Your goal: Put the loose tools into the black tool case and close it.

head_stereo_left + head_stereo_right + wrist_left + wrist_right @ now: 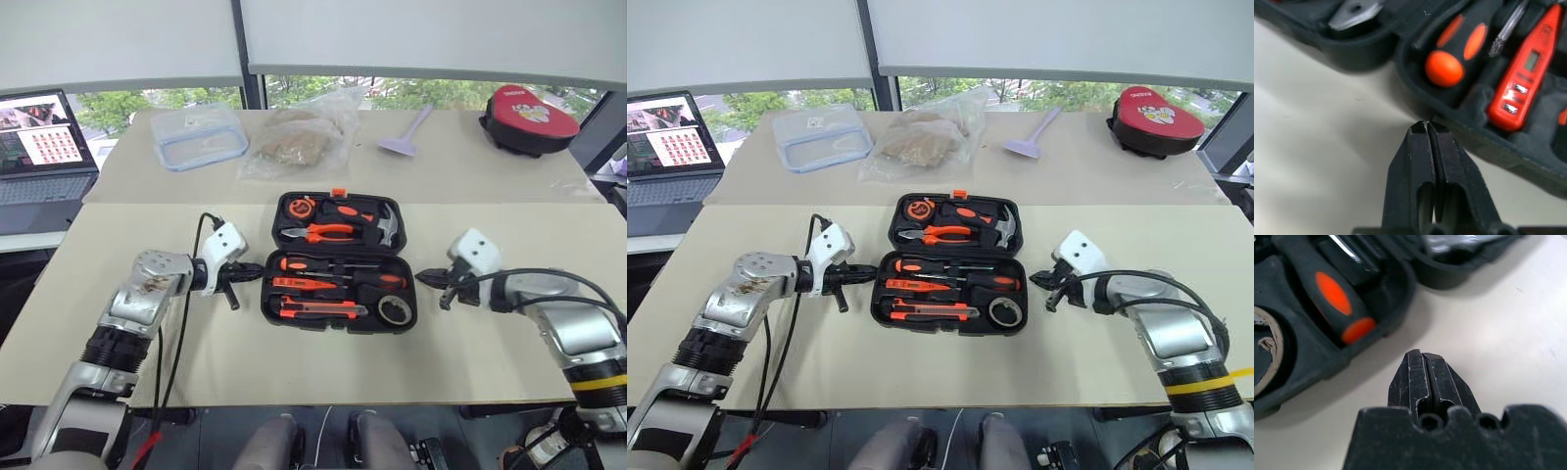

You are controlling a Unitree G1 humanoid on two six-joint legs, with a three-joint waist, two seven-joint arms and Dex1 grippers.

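Beside case (1484,142): L tool (1428,128) (closed).

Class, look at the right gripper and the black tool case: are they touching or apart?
Apart. In the right wrist view, bare table lies between the shut right gripper and the wall of the black tool case; the left eye view shows the same gap.

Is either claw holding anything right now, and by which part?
Nothing is held. The left claw and the right claw are both shut on nothing, one at each side of the open black tool case.
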